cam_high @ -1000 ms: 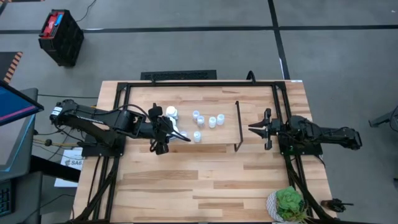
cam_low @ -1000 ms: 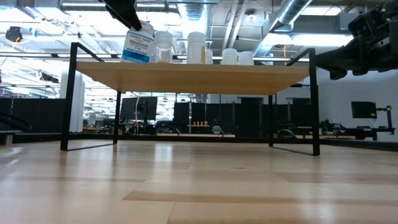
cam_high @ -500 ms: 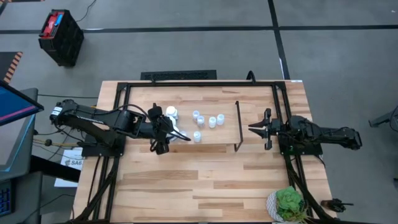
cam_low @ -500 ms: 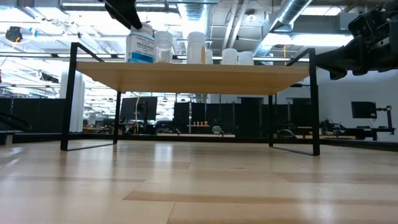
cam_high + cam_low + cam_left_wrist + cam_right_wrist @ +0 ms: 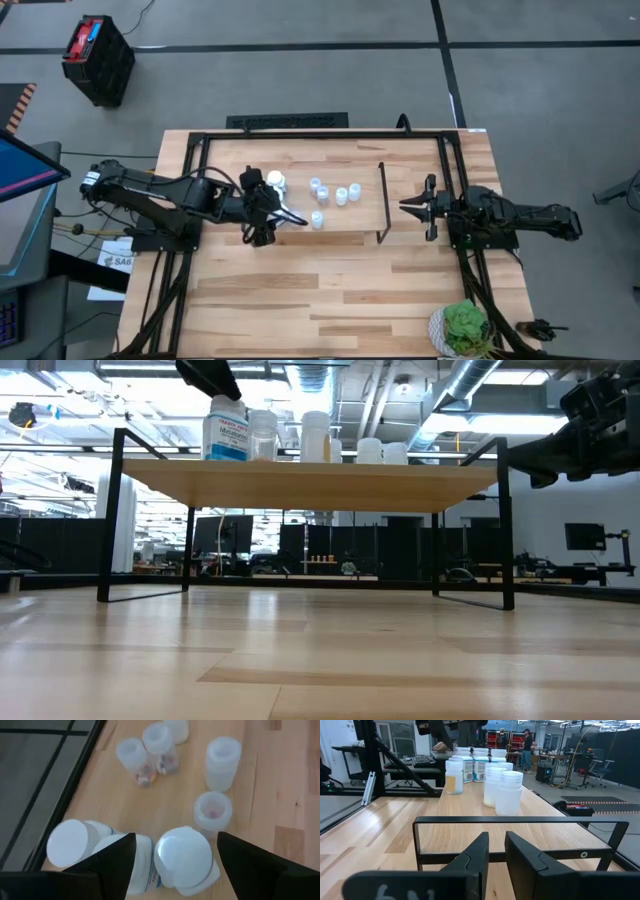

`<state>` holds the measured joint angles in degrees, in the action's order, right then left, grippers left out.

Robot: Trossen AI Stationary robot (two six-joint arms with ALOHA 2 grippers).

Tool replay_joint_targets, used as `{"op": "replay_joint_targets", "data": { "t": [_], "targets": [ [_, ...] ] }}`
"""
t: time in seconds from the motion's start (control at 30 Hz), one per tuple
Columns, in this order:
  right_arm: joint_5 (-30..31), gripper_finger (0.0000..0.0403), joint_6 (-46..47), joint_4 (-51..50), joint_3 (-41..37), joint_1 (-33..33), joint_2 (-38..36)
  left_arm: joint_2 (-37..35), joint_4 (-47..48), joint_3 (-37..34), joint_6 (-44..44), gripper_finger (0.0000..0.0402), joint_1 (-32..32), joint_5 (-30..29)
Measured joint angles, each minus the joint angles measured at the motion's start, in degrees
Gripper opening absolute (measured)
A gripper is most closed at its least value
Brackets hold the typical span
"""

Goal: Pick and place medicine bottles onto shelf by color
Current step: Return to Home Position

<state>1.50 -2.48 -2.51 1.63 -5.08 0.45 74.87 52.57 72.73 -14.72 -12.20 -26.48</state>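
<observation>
The shelf (image 5: 350, 228), a light-wood board on black legs, stands on the table's middle. Three white medicine bottles stand at its left end; one (image 5: 185, 860) sits upright between the fingers of my open left gripper (image 5: 175, 852), which hangs just above it (image 5: 227, 430) with a gap on each side of the cap. Several translucent bottles (image 5: 335, 193) stand grouped to the right of it. My right gripper (image 5: 405, 207) waits level at the shelf's right end, with a narrow gap between its fingers (image 5: 497, 845).
A green potted plant (image 5: 465, 328) stands at the table's near right corner. Black frame rails (image 5: 320, 133) run along the far edge and both sides. The shelf's right leg (image 5: 383, 205) stands just in front of my right gripper. Bare tabletop lies near the front edge.
My left gripper has opened and let go of the white labelled bottle. The bottle hung tilted in the fingers over the shelf's left end; it now stands upright on the board beside the other two white ones. The gripper stays just above its cap.
</observation>
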Motion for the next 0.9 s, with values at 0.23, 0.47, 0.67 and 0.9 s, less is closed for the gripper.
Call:
{"op": "replay_joint_targets", "data": {
  "t": [0.23,0.47,0.67,0.9],
  "targets": [
    [0.0,0.0086,0.0,0.01,0.0,0.0,0.0,-0.22,-2.39,0.0,0.77,0.0268,-0.78,-1.51],
    [0.0,0.0086,0.0,-0.01,0.0,0.0,0.01,-0.34,-1.51,4.64,3.73,0.0268,-5.51,-5.14],
    [0.0,0.0086,0.0,-0.01,0.0,0.02,0.02,-3.73,6.39,11.74,8.98,0.0266,-7.32,1.67],
    [0.0,0.0086,0.0,0.01,0.0,0.02,0.02,-11.31,10.89,12.31,5.71,0.0266,-6.99,7.21]
  ]
}}
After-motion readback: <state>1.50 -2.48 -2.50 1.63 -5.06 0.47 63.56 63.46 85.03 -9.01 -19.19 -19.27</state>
